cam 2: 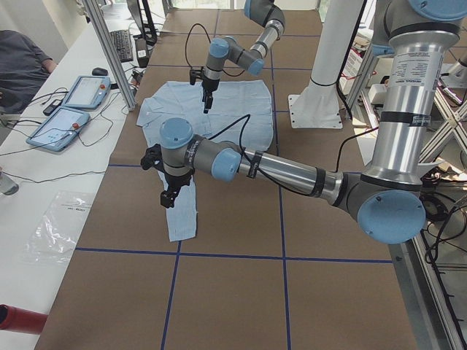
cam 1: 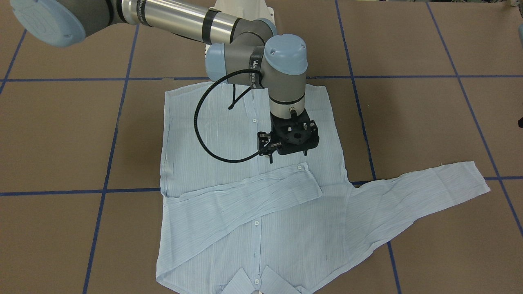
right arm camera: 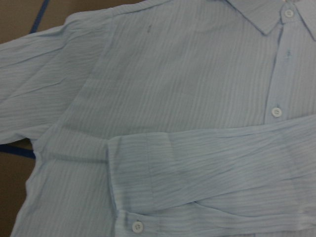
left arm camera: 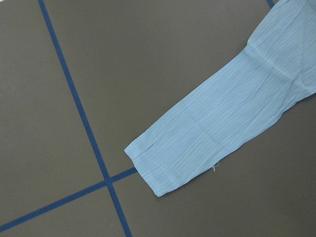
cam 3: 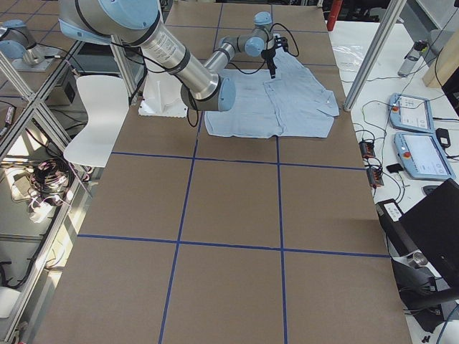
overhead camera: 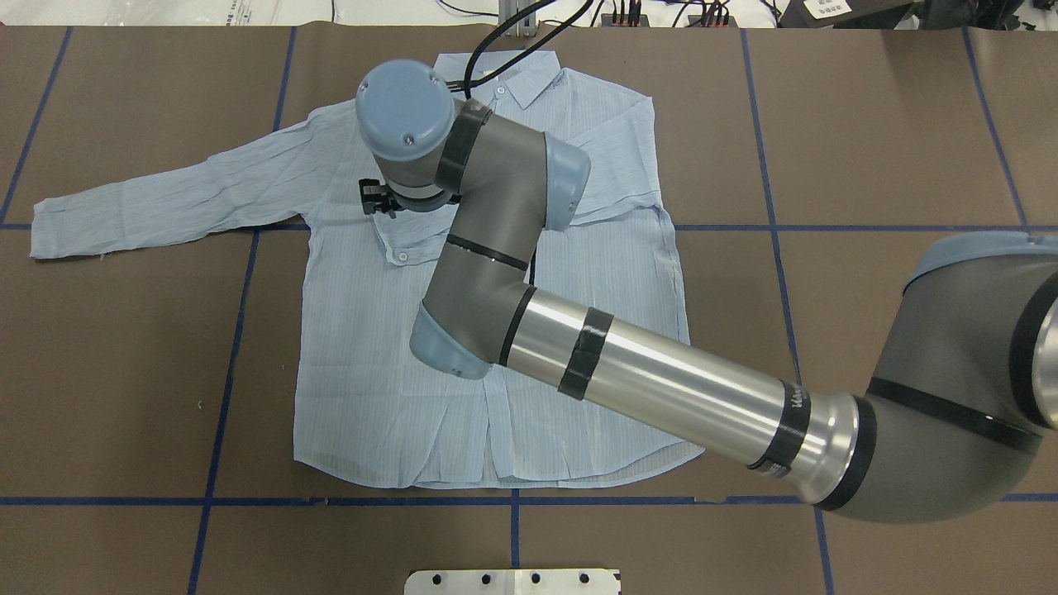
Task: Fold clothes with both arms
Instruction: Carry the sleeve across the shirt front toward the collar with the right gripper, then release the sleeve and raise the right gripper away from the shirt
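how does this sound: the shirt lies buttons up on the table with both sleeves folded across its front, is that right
Not quite. The shirt lies buttons up on the table, but only one sleeve is folded across its front; the other sleeve lies stretched out flat to the side. The front view shows this.

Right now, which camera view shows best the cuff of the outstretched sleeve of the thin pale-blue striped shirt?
The left wrist-mounted view: the cuff lies flat and uncovered mid-frame, stripes visible. Front-facing and overhead views show it whole but small; exterior left, smaller still. Exterior right is too distant to tell; the right wrist view misses it.
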